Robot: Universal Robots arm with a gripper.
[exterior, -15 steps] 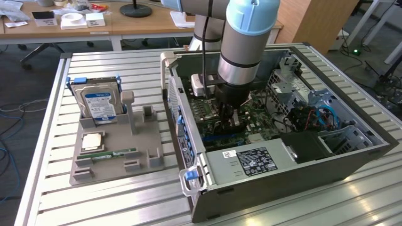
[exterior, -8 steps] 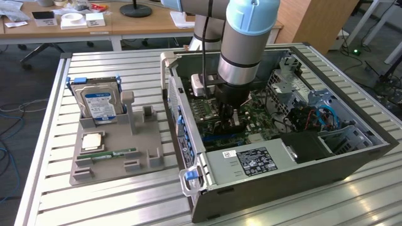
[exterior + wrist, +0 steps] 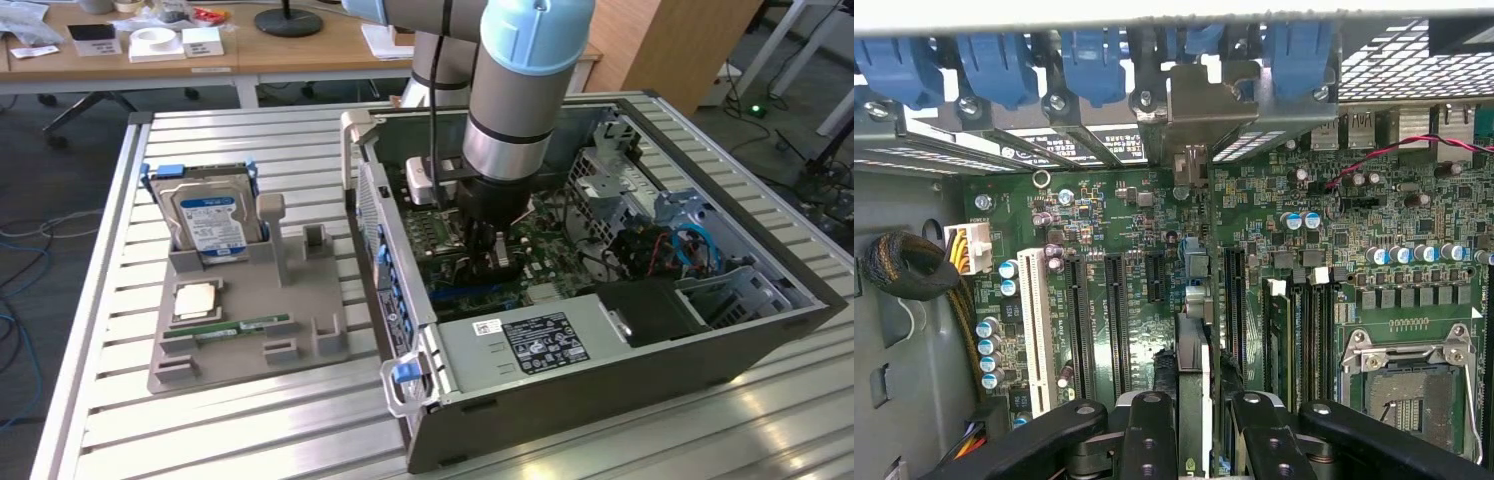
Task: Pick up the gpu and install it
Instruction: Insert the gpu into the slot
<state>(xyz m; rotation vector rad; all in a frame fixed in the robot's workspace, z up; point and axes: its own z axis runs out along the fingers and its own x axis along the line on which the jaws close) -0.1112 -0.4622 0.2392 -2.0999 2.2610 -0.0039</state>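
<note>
gpu (image 3: 1194,380) stands on edge over the motherboard (image 3: 1104,230), in line with the black slots. Its metal bracket (image 3: 1199,100) is up against the rear slot panel; can't tell if it's fully seated. End effector (image 3: 1204,410) pinches the gpu, fingers (image 3: 1151,440) on either side. Exterior view: arm (image 3: 514,100) reaches down into the open PC case (image 3: 747,330). Parts tray (image 3: 227,350) with hard drive (image 3: 214,222) is at the case's 9 o'clock on the tabletop (image 3: 267,440).

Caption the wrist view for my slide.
Gripper holds the gpu edge-on at the motherboard's expansion slots inside the computer case.
</note>
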